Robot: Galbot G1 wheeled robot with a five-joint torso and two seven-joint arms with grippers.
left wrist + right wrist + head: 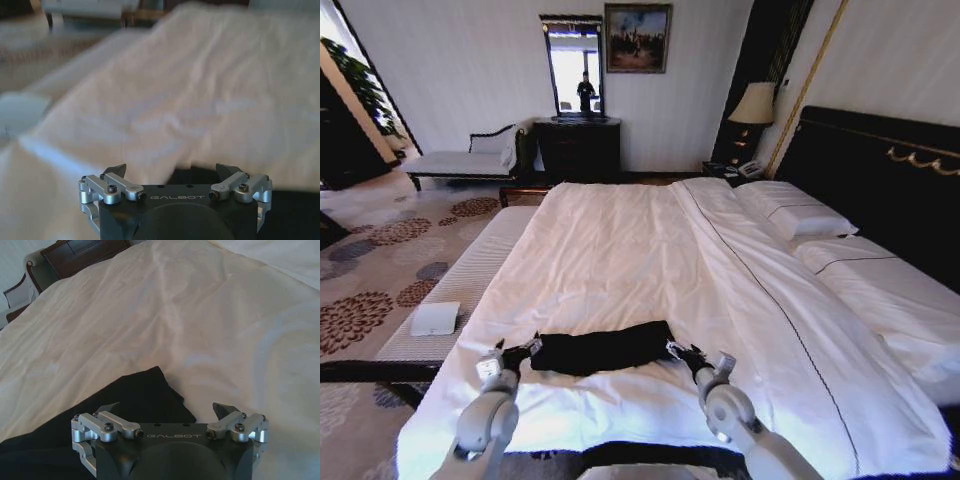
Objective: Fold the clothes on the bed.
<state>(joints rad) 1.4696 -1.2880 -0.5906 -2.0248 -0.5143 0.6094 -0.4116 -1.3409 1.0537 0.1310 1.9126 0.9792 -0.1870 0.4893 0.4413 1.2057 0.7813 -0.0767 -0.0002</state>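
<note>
A black garment [600, 350], folded into a long strip, lies across the near part of the bed [620, 250] on its white sheet. My left gripper [520, 351] is at the strip's left end, open, and the dark cloth [292, 210] shows just beyond its fingertips [116, 171]. At the right end sits my right gripper [681, 352], also open, its fingers [223, 410] spread just over the garment's corner [145, 390]. Neither gripper holds anything.
White pillows [798, 213] and a dark headboard [880, 165] are on the right. A white bench [470, 270] along the bed's left side carries a small white object [435, 318]. A chaise [470, 160], dark dresser [578, 148] and lamp [753, 104] stand at the far wall.
</note>
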